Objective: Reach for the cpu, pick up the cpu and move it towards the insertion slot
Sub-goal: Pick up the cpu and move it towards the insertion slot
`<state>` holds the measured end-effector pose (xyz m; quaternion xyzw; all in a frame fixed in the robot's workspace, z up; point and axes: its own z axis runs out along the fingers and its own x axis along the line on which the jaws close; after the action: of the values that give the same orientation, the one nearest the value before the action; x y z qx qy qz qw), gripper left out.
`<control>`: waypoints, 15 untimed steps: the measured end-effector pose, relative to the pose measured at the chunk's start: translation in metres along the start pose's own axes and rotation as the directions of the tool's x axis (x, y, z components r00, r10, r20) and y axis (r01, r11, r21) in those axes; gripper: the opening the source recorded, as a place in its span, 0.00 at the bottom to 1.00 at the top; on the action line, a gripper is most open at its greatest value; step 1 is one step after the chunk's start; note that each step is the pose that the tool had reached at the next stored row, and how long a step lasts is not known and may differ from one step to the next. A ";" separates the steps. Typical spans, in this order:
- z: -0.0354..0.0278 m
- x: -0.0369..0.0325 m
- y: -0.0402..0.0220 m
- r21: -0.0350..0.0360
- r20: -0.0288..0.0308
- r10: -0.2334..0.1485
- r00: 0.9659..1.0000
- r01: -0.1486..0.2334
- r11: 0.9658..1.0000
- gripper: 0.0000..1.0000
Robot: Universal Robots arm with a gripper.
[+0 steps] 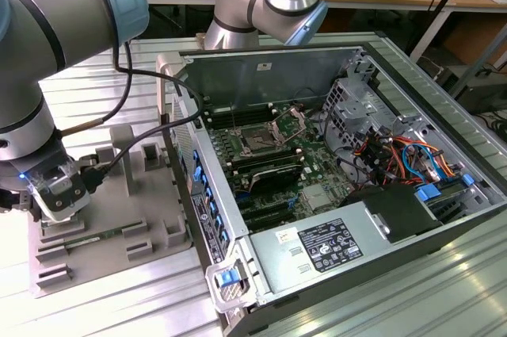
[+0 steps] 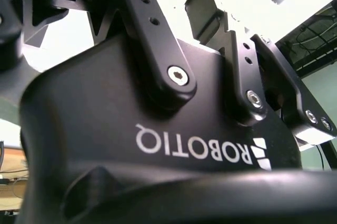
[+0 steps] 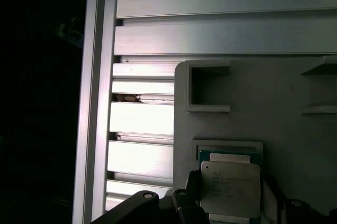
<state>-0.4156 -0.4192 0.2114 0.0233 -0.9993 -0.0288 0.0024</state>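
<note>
The cpu (image 3: 230, 188), a small square chip with a pale silver top and a green rim, lies in a shallow square nest of the grey fixture tray (image 3: 295, 87). In the first wrist view my gripper (image 3: 230, 209) is right over it, with dark gripper parts on either side of the chip. In the exterior view the gripper (image 1: 57, 194) sits low over the tray's end at that view's left. Its black body (image 2: 174, 145) shows close up in the second wrist view. The insertion slot (image 1: 257, 141), a dark square socket with its silver bracket raised, lies inside the open computer case, well off to the exterior view's right.
A long green memory stick (image 1: 99, 236) lies on the grey tray (image 1: 150, 218). The case's side wall (image 1: 198, 186) stands between tray and motherboard. A power supply (image 1: 333, 246) and cable bundles (image 1: 396, 155) are inside the case. The slatted aluminium table (image 3: 210, 29) ends at an edge (image 3: 95, 103) close to the tray.
</note>
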 end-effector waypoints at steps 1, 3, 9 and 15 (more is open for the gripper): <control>-0.0002 0.0000 0.0000 0.000 0.000 0.000 1.000 0.000 1.000 0.55; -0.0015 0.0000 0.0001 0.000 0.000 0.000 1.000 0.000 1.000 0.55; -0.0045 0.0000 0.0003 0.000 0.000 0.000 1.000 0.000 1.000 0.55; -0.0056 0.0000 0.0003 0.000 0.000 0.000 1.000 0.000 1.000 0.55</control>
<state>-0.4156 -0.4192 0.2170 0.0233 -0.9993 -0.0288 0.0024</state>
